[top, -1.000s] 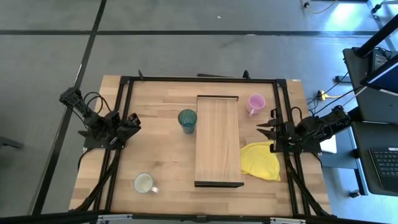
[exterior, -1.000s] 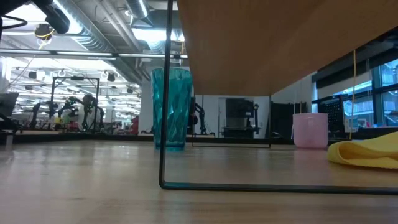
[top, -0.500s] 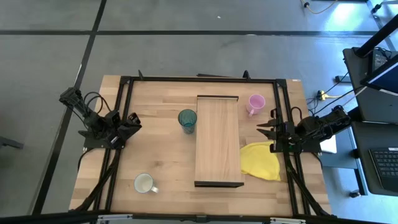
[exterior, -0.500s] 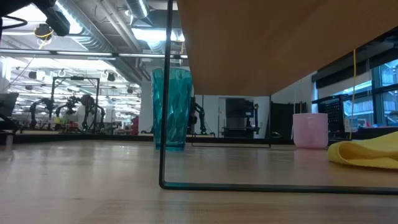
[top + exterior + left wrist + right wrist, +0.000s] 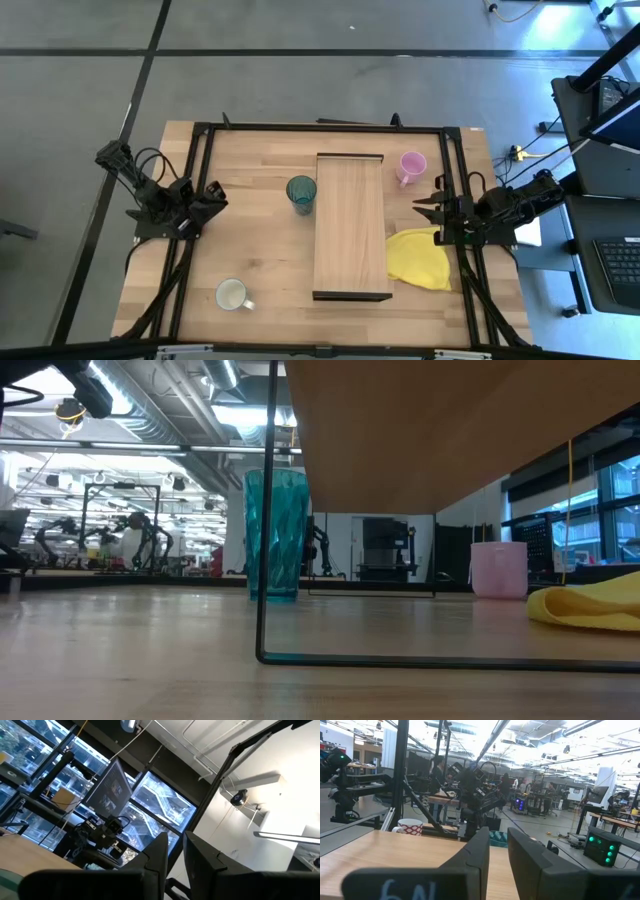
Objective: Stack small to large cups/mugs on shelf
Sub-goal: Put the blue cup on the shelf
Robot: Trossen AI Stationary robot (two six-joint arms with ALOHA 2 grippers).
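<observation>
The shelf, a long light-wood board on thin dark legs, stands mid-table; its underside shows in the low view. The teal tumbler stands upright on the table just left of the shelf. The pink mug stands on the table at the shelf's far right. The white mug stands near the front left. My left gripper is slightly open and empty at the table's left edge. My right gripper is slightly open and empty at the right edge.
A crumpled yellow cloth lies on the table against the shelf's right side, near my right gripper. A dark metal frame runs around the tabletop. Bare wood lies between the tumbler and the white mug.
</observation>
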